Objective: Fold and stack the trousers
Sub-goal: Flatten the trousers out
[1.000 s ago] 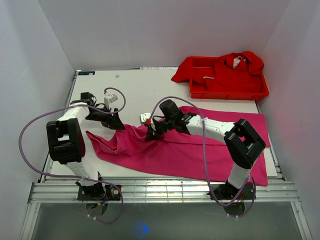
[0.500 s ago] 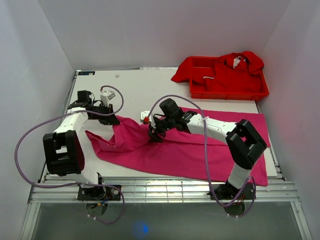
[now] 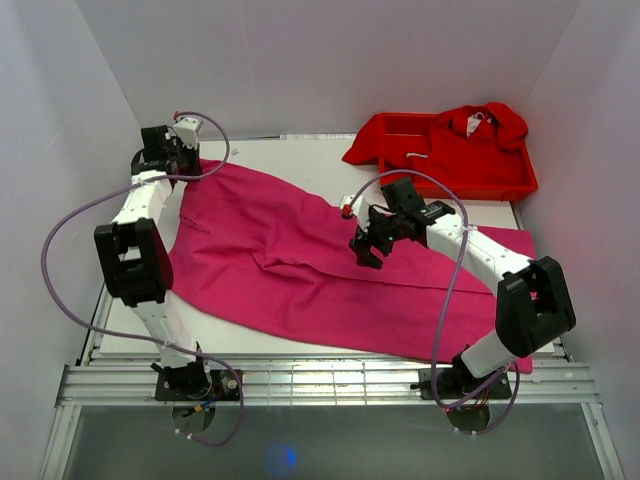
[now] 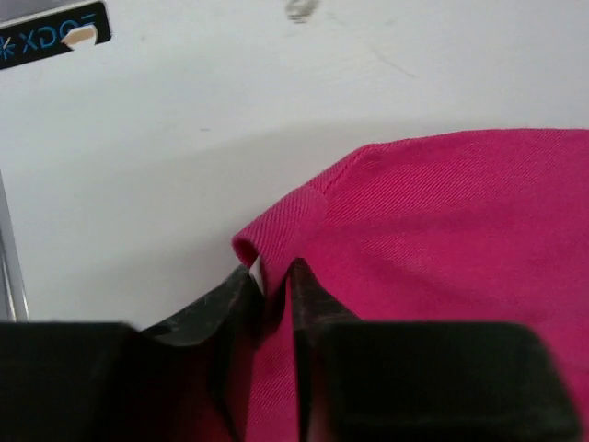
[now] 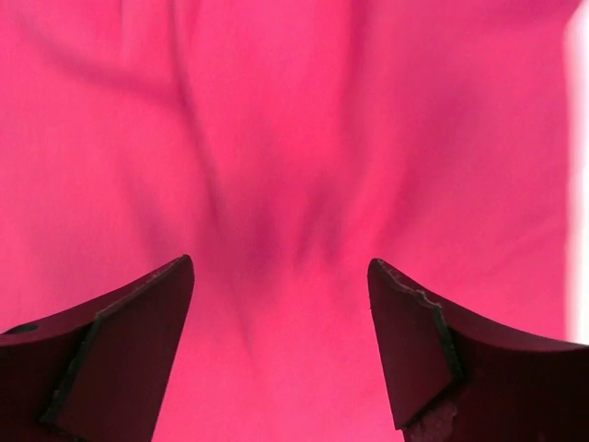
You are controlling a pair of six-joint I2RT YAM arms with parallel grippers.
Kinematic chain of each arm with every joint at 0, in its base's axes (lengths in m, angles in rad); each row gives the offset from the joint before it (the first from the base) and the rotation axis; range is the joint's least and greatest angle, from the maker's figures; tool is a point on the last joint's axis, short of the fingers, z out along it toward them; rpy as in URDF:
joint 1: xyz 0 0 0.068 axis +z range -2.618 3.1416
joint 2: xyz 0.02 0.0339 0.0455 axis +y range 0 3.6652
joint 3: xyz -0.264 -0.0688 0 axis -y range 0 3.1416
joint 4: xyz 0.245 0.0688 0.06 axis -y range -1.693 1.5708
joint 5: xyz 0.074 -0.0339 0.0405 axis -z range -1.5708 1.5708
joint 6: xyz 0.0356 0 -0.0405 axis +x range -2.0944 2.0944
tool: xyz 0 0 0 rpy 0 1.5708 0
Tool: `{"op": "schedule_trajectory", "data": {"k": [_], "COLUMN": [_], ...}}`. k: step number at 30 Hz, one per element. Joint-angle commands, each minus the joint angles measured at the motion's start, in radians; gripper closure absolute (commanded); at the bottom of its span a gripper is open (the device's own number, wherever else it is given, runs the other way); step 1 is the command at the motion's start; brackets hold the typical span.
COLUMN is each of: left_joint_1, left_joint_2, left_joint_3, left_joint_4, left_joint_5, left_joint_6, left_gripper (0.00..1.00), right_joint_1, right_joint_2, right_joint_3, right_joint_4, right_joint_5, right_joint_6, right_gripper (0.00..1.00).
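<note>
The magenta-pink trousers point(image 3: 300, 270) lie spread over the white table point(image 3: 290, 160), from the far left corner to the near right edge. My left gripper point(image 3: 183, 167) is at that far left corner. In the left wrist view its fingers point(image 4: 272, 272) stand close together, shut on a folded hem corner of the trousers point(image 4: 460, 212). My right gripper point(image 3: 363, 253) hovers over the middle of the cloth. In the right wrist view it point(image 5: 281, 262) is open, with nothing between its fingers and only wrinkled trouser fabric point(image 5: 276, 138) below.
A red plastic tray point(image 3: 520, 185) at the back right holds bright red garments point(image 3: 470, 135), one hanging over its left rim. White walls close in on the table's left, back and right. A black label point(image 4: 55, 32) is stuck to the table near the left gripper.
My left gripper shut on the trousers' edge and dragged it to the far left corner, spreading the bunched cloth flat. My right gripper opened, let go and moved right.
</note>
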Motion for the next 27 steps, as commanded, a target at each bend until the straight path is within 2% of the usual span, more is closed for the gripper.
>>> {"op": "schedule_trajectory", "data": {"k": [1,2,4,6,9,11,12,14,15,18,19,21,22,24,27], "left_joint_1": [0.007,0.012,0.024,0.062,0.117,0.157,0.171,0.196,0.202,0.205,0.205,0.207,0.205,0.207,0.207], "left_joint_2": [0.2,0.245,0.32,0.316,0.223,0.115,0.079,0.002,-0.062,-0.136,-0.173,-0.192,-0.192,-0.181,-0.164], "left_joint_3": [0.154,0.266,0.36,0.42,0.338,0.252,0.156,0.045,-0.061,-0.21,-0.298,-0.373,-0.422,-0.463,-0.54], "left_joint_4": [0.072,0.022,-0.031,-0.115,-0.189,-0.233,-0.25,-0.278,-0.294,-0.344,-0.344,-0.338,-0.336,-0.325,-0.304], "left_joint_5": [-0.244,-0.313,-0.359,-0.27,-0.147,-0.079,0.002,0.053,0.088,0.179,0.186,0.193,0.188,0.164,0.088], "left_joint_6": [0.035,0.041,0.044,0.03,0.021,0.041,0.056,0.103,0.133,0.247,0.263,0.297,0.302,0.321,0.344], "left_gripper": [0.63,0.51,0.34,0.3,0.29,0.3,0.3,0.33,0.36,0.43,0.44,0.48,0.53,0.56,0.66], "right_joint_1": [-0.05,-0.061,-0.095,-0.126,-0.159,-0.169,-0.185,-0.205,-0.216,-0.23,-0.233,-0.241,-0.245,-0.259,-0.281], "right_joint_2": [-0.032,-0.04,-0.072,-0.095,-0.143,-0.158,-0.158,-0.16,-0.158,-0.132,-0.115,-0.085,-0.072,-0.042,-0.022], "right_joint_3": [-0.08,-0.126,-0.174,-0.229,-0.284,-0.313,-0.341,-0.367,-0.378,-0.412,-0.424,-0.436,-0.45,-0.458,-0.461], "right_joint_4": [-0.215,-0.226,-0.251,-0.266,-0.272,-0.266,-0.251,-0.234,-0.217,-0.193,-0.176,-0.159,-0.134,-0.122,-0.113], "right_joint_5": [0.049,0.064,0.104,0.126,0.181,0.232,0.244,0.267,0.275,0.305,0.325,0.35,0.377,0.396,0.413], "right_joint_6": [-0.064,-0.073,-0.078,-0.084,-0.09,-0.093,-0.091,-0.082,-0.079,-0.074,-0.074,-0.081,-0.084,-0.094,-0.111], "right_gripper": [0.19,0.2,0.22,0.23,0.26,0.3,0.32,0.36,0.37,0.41,0.43,0.44,0.45,0.45,0.46]}}
